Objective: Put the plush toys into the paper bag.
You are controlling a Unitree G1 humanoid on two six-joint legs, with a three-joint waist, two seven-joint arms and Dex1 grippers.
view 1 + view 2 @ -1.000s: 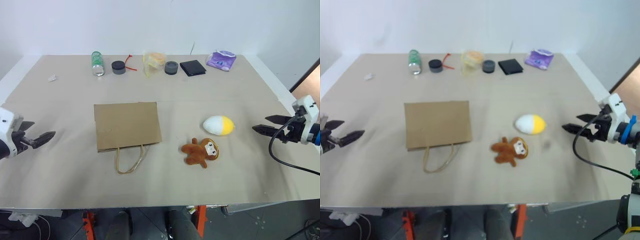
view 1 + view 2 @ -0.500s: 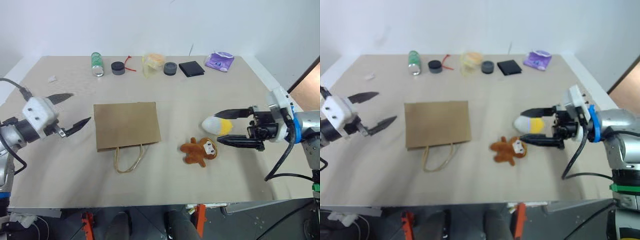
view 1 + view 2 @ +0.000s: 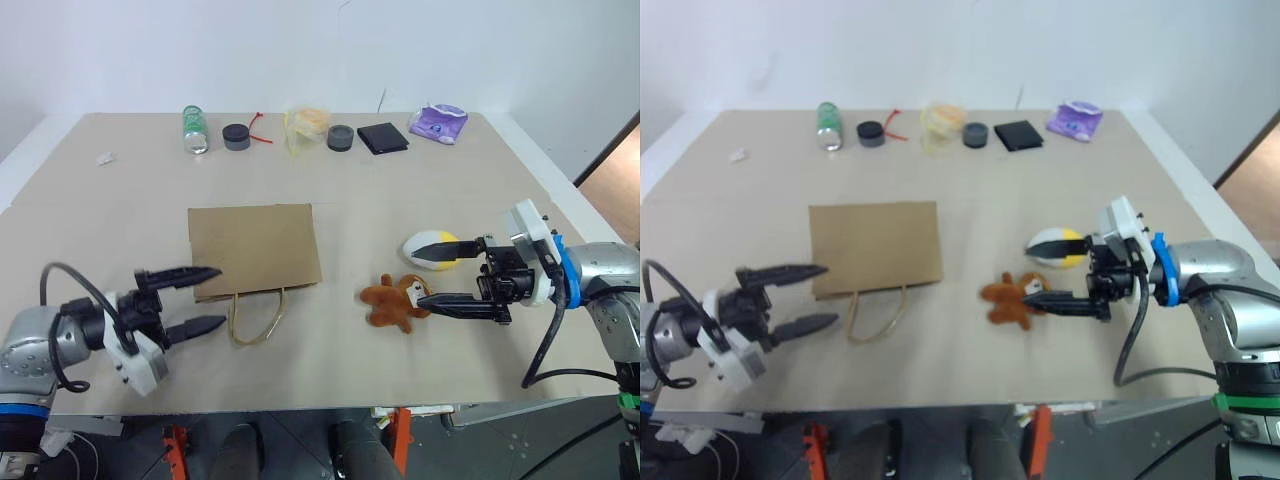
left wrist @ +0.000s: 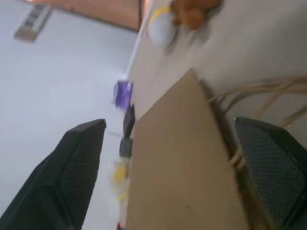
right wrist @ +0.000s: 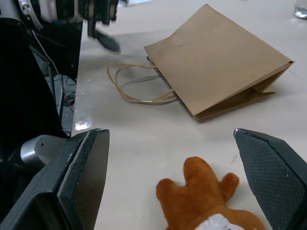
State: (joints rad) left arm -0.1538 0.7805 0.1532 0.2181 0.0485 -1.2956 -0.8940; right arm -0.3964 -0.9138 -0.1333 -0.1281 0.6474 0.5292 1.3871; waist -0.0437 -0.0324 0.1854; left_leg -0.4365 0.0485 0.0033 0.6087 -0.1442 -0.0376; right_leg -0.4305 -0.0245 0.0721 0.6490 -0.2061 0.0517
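Moved since a second ago: you have brought both arms in from the table's outer edges; bag and toys lie where they did.
Left gripper (image 3: pixel 203 298): fingers spread wide, holding nothing, at the near left corner of the paper bag (image 3: pixel 254 250), beside its cord handles (image 3: pixel 256 318).
Right gripper (image 3: pixel 430 272): fingers spread wide and empty, one tip over the egg toy (image 3: pixel 432 248), the other by the monkey toy (image 3: pixel 398 303); you cannot tell from these views whether either tip touches.
Progress: nothing is bagged yet. Both toys lie on the table (image 3: pixel 120 210), right of the bag, the monkey nearer, the egg just beyond it.
Left to do: open the bag, then grasp and drop in each toy.
Paper bag: flat on its side mid-table, mouth and handles toward you; it looks collapsed and, as far as you can judge, empty.
Far edge: bottle (image 3: pixel 194 127), two dark lids (image 3: pixel 237 134), yellowish plastic bag (image 3: pixel 307 124) with something orange inside, black wallet (image 3: pixel 385 136), purple pouch (image 3: pixel 442 121).
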